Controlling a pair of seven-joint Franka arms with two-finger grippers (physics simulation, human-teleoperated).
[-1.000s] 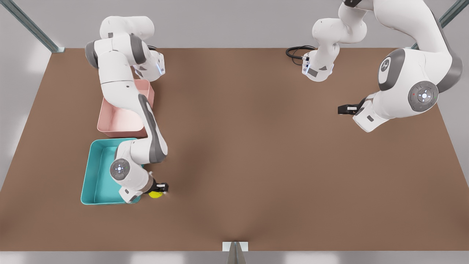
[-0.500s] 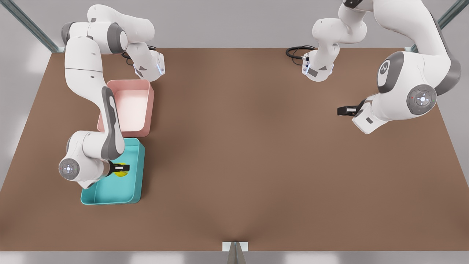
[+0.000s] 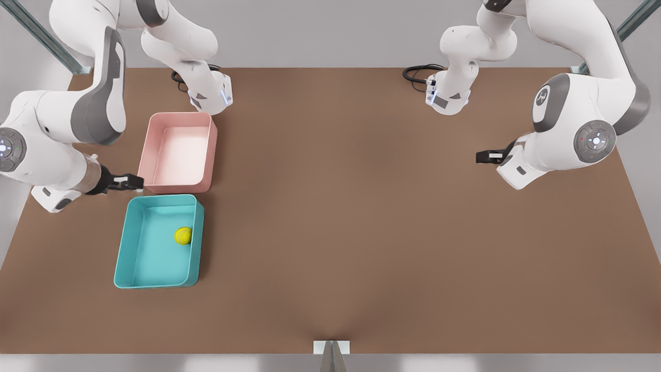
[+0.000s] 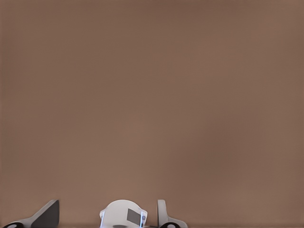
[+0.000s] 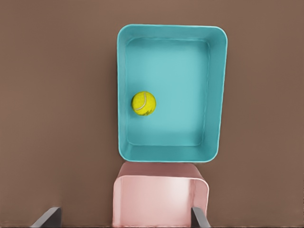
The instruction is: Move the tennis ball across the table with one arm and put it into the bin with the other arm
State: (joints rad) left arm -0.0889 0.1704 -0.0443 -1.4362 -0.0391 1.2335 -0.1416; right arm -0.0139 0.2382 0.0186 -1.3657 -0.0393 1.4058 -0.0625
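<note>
Inside the teal bin (image 3: 157,242) at lower left of the front view, the tennis ball (image 3: 183,235) lies by one wall; the right gripper (image 3: 129,182) hovers fingers apart beside the pink tub (image 3: 178,151); the left gripper (image 3: 483,155) waits at right, fingers spread, over the bare table (image 3: 361,206).

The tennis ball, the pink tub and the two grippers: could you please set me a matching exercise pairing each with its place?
Things:
1. tennis ball
2. pink tub
3. right gripper
4. left gripper

Places:
A. over bare table, at the front view's right
B. inside the teal bin
C. empty, next to the teal bin
D. open, at the front view's left, near both tubs

Pairs: 1-B, 2-C, 3-D, 4-A
</note>
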